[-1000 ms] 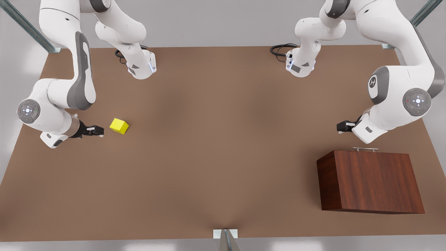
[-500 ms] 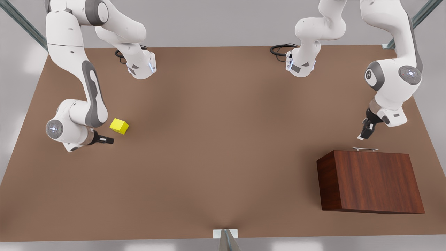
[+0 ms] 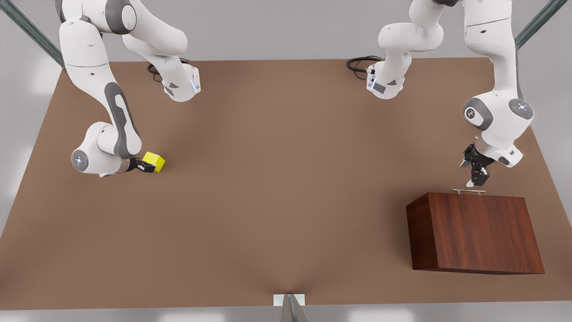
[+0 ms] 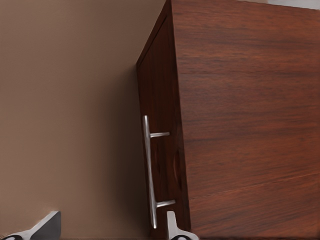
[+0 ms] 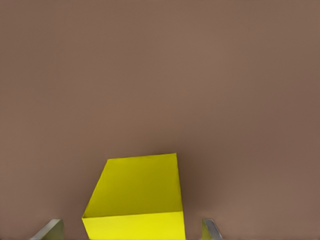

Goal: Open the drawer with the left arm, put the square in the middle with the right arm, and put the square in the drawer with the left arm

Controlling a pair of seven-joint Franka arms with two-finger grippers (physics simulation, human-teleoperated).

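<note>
Yellow and small, the square (image 3: pixel 153 161) sat on the brown counter (image 3: pixel 277 188) at the front view's left, with the right claw (image 3: pixel 146 167) drawn up against its near side; the right wrist view showed the cube (image 5: pixel 134 197) lying between two pale fingertips (image 5: pixel 49 229) spread wide of it, not yet pinching. To grip well, that claw likely needed to slide a little further so the pads met flat faces rather than corners, since the cube looked turned slightly askew to them. Across the bare middle, well apart, the wooden cabinet (image 3: pixel 476 232) stood at the front view's right with its drawer shut, and the left claw (image 3: pixel 476 179) hung just above the silver handle (image 3: pixel 468 191). In the left wrist view the handle (image 4: pixel 149 170) ran as a thin bar off the drawer front (image 4: pixel 159 150), and the fingertips (image 4: pixel 44 227) stood open, one on each side of it; closing squarely on the bar, then pulling straight out, seemed the safe course. From the front the handle was a mere sliver, while the wrist cameras alone gave the finger gaps
</note>
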